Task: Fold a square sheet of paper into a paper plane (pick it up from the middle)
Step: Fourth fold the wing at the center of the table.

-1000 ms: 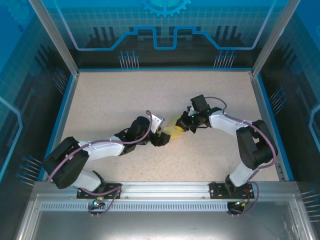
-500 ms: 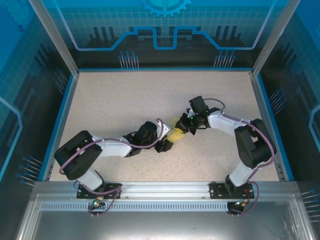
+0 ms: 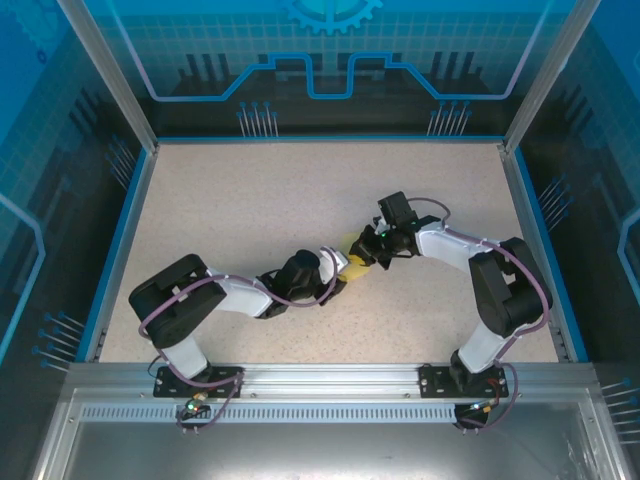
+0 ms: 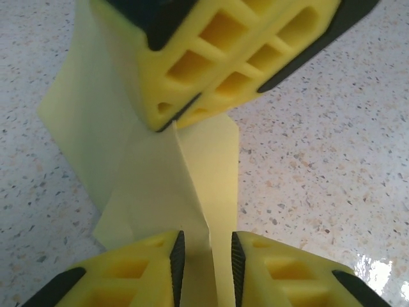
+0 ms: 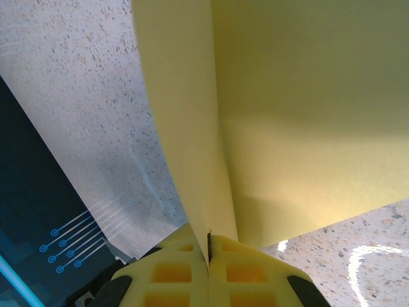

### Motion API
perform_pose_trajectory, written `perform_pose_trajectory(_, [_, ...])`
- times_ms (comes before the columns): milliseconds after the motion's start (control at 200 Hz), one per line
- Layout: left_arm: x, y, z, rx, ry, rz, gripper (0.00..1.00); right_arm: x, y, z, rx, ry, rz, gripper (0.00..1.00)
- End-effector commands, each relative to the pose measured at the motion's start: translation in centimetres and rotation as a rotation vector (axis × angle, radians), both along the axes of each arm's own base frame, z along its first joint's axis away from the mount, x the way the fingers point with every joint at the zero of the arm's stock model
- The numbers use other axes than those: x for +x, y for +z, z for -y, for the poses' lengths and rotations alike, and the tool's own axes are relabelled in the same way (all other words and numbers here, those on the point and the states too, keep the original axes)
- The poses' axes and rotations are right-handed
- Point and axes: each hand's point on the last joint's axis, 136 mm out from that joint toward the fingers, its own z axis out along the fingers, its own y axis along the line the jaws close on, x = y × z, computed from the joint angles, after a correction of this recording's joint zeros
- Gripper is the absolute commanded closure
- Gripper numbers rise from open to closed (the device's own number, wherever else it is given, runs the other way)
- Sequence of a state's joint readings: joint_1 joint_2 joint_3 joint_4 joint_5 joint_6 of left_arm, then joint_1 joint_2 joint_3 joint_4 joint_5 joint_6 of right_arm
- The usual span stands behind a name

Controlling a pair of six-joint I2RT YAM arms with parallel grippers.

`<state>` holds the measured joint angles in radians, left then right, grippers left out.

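The paper was pale yellow, folded along a centre crease, ridge raised above the table.

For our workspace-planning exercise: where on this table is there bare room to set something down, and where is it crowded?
Free: the wide far strip of the table, from the blue back rim down to the left gripper and right gripper; also the near middle, just in front of them. Crowded: the centre, where both grippers meet on the sheet of paper.
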<state>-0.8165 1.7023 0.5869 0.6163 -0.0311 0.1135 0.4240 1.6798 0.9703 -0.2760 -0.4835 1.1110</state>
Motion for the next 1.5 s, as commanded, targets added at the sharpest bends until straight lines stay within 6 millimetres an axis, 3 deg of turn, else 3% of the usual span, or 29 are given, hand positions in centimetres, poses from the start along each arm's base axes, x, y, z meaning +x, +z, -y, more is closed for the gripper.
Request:
perform_pose_trajectory(0, [0.0, -0.2, 0.0, 0.004, -0.008, 0.039, 0.77, -0.9, 0.2, 0.0, 0.022, 0.005, -0.028, 1.00])
perform_pose_trajectory(140, [-0.1, -0.4, -0.1, -0.004, -0.002, 0.022, 0.85, -1.1, 0.0, 0.3, 0.013, 0.015, -0.031, 1.00])
perform_pose_trajectory(220, [-0.2, -0.6, -0.2, -0.004, 0.005, 0.014, 0.89, -1.1, 0.3, 0.7, 0.009, 0.026, -0.007, 0.73])
perform_pose_trajectory(350, [-0.3, -0.6, -0.2, -0.016, 0.012, 0.000, 0.93, -0.6, 1.7, 1.6, 0.007, 0.028, 0.074, 0.47])
perform_pose_trajectory(475, [-0.4, -0.3, -0.1, -0.040, 0.016, -0.009, 0.96, -0.5, 2.4, 2.3, -0.009, 0.039, 0.148, 0.45])
perform_pose_trajectory(555, [-0.5, -0.2, -0.1, -0.040, 0.012, -0.009, 0.97, -0.9, 2.0, 2.3, -0.006, 0.063, 0.107, 0.43])
perform_pose_trajectory(815, [-1.0, 0.0, -0.3, 0.018, -0.049, 0.030, 0.99, 0.1, 1.4, 1.1, 0.004, 0.062, 0.000, 0.46])
perform_pose_trajectory(955, [-1.2, 0.1, -0.2, 0.051, -0.090, 0.054, 1.00, 0.5, 0.7, 0.8, -0.010, 0.052, -0.055, 0.54])
perform_pose_trajectory(1135, [-1.1, 0.2, -0.1, 0.070, -0.112, 0.073, 1.00, -0.7, -1.0, 0.2, -0.025, 0.068, -0.148, 0.66])
perform_pose_trajectory(1335, [-0.8, 0.0, -0.4, 0.092, -0.107, 0.095, 1.00, -1.5, -1.1, 0.2, -0.042, 0.085, -0.165, 0.68])
perform_pose_trajectory(1385, [-0.8, 0.1, -0.5, 0.091, -0.106, 0.100, 1.00, -1.6, -1.2, 0.2, -0.048, 0.084, -0.170, 0.74])
perform_pose_trajectory(1495, [-0.6, 0.5, -0.7, 0.072, -0.096, 0.111, 1.00, -1.6, -1.5, 0.0, -0.037, 0.073, -0.190, 1.00])
